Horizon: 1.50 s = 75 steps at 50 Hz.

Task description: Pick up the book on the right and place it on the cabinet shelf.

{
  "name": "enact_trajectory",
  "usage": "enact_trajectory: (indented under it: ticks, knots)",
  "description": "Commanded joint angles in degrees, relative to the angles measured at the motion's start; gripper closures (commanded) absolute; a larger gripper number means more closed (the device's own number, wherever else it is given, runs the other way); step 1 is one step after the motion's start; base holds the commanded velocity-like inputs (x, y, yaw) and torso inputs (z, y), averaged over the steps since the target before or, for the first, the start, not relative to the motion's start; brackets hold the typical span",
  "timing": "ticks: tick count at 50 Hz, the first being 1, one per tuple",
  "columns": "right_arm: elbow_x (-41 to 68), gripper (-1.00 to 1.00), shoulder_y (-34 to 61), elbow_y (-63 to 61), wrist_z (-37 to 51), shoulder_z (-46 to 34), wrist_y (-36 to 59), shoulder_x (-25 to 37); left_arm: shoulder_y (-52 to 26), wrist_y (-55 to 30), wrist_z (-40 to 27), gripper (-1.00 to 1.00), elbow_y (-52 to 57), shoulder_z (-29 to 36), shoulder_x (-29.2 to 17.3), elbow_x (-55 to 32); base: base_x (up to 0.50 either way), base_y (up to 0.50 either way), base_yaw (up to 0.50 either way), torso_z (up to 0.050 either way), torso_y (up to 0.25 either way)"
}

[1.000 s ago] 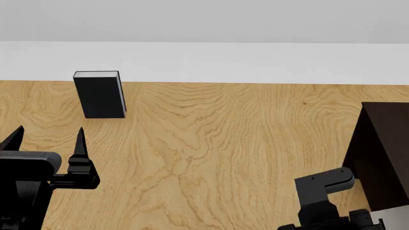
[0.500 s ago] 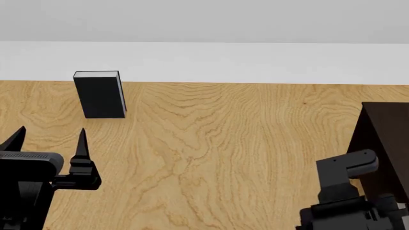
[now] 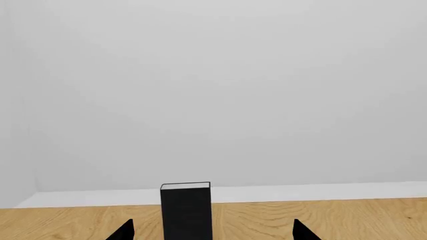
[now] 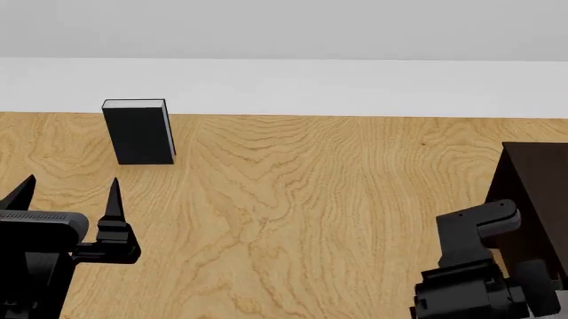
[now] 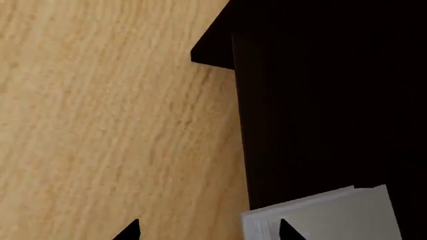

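In the right wrist view a light grey book lies against the very dark brown cabinet. No dots show on it here. My right gripper is open over the wooden table. One fingertip overlaps the book's near edge, and the other is over bare wood. In the head view the cabinet stands at the right edge. My right arm is in front of it and hides the grey book. My left gripper is open and empty at the lower left.
A black book with a white page edge stands upright at the back left of the wooden table. It also shows in the left wrist view, straight ahead of the left gripper. A white wall runs behind the table.
My right arm has risen and moved right toward the cabinet, then eased back a little. It now covers the grey slab seen earlier at the bottom right. The left arm barely moved.
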Motion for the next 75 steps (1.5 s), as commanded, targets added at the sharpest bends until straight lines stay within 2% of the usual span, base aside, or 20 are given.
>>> enact_trajectory:
  ticks: [1, 17, 35, 54, 65, 75]
  knots:
    - [-0.05, -1.0, 2.67, -0.2, -1.42, -10.93, -4.57, -0.19, 0.03, 0.0, -0.11, -1.0, 0.08, 0.1, -0.07, -0.14, 0.0, 0.0, 0.0, 0.0, 0.0]
    - [-0.16, -1.0, 1.26, -2.62, -3.56, -11.78, -6.94, -2.54, -0.02, -0.14, -0.27, -1.0, 0.32, 0.14, -0.24, -0.47, 0.0, 0.0, 0.0, 0.0, 0.0]
    - [1.5, -1.0, -5.2, -29.29, -4.55, -11.09, 5.7, 0.75, 0.04, 0.04, -0.4, -1.0, 0.6, 0.17, -0.46, -0.7, 0.0, 0.0, 0.0, 0.0, 0.0]
    - [6.54, -1.0, -20.0, -67.13, 2.88, -0.62, 15.0, 5.61, 0.05, 0.11, -0.61, -1.0, 0.83, 0.27, -0.63, -0.88, 0.0, 0.0, 0.0, 0.0, 0.0]
    - [7.23, -1.0, -26.53, -77.43, 5.97, 2.13, 15.07, 6.09, 0.32, 0.07, -0.92, -1.0, 1.6, -0.06, -0.88, -1.39, 0.0, 0.0, 0.0, 0.0, 0.0]
    - [7.57, -1.0, -27.67, -81.96, 6.54, 1.77, 16.44, 5.99, 0.43, 0.51, -1.12, -1.0, 1.21, 0.05, -0.55, -1.39, 0.0, 0.0, 0.0, 0.0, 0.0]
